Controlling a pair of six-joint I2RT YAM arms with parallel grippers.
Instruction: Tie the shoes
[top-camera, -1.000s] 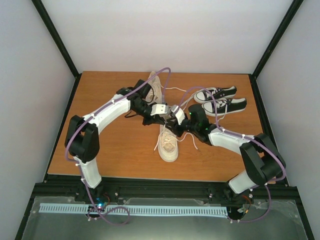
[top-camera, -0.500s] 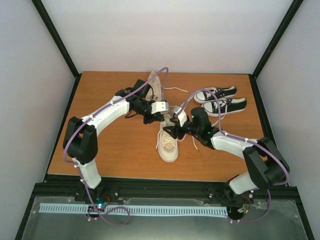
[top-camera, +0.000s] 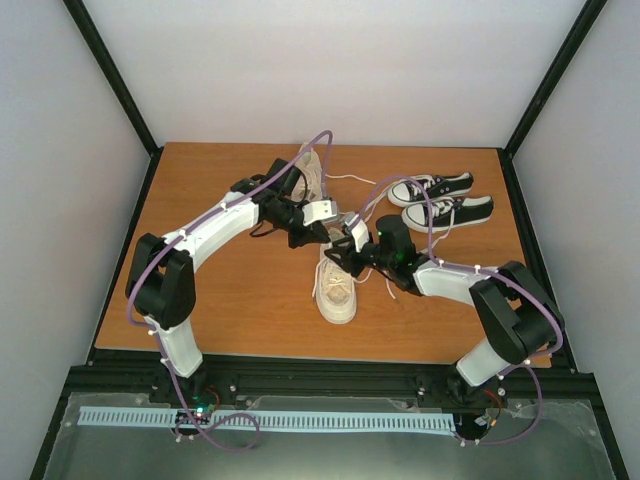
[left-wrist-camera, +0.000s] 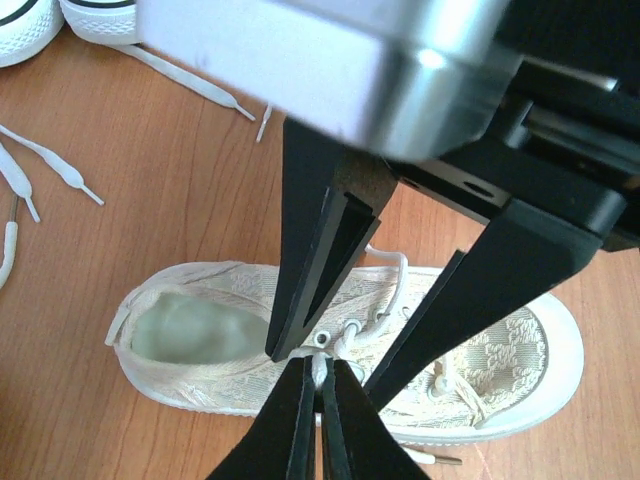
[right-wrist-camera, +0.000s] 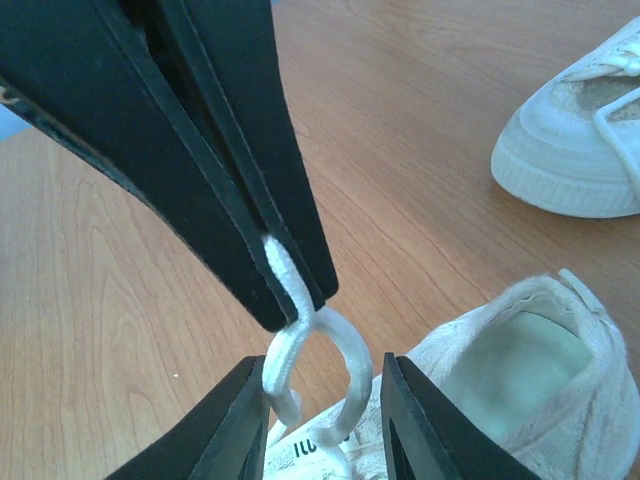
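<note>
Our left gripper (left-wrist-camera: 321, 372) has its jaws pressed together on a loop of white lace (right-wrist-camera: 283, 268), just above the eyelets of the near shoe (top-camera: 336, 290) at the centre of the top view. Its mate (top-camera: 312, 172) lies toward the upper centre, partly under the left arm. Our right gripper (right-wrist-camera: 322, 372) has its jaws spread on either side of that loop and is not clamped on it.

We judge the pinch to be the weak point. The lace sits at the very tips of the left jaws, so a tug from the right side could pull it free. If the right jaws close off-centre, they could catch one strand only, or nothing. A hard upward pull could also drag the light shoe across the table (top-camera: 230, 290). The two grippers work so close together that they could knock each other.

In the top view both wrists cover the lacing, so we cannot tell whether any knot exists. The loop's lower end runs off the bottom of the right wrist view. It seems to brush one right finger, but we cannot be sure
</note>
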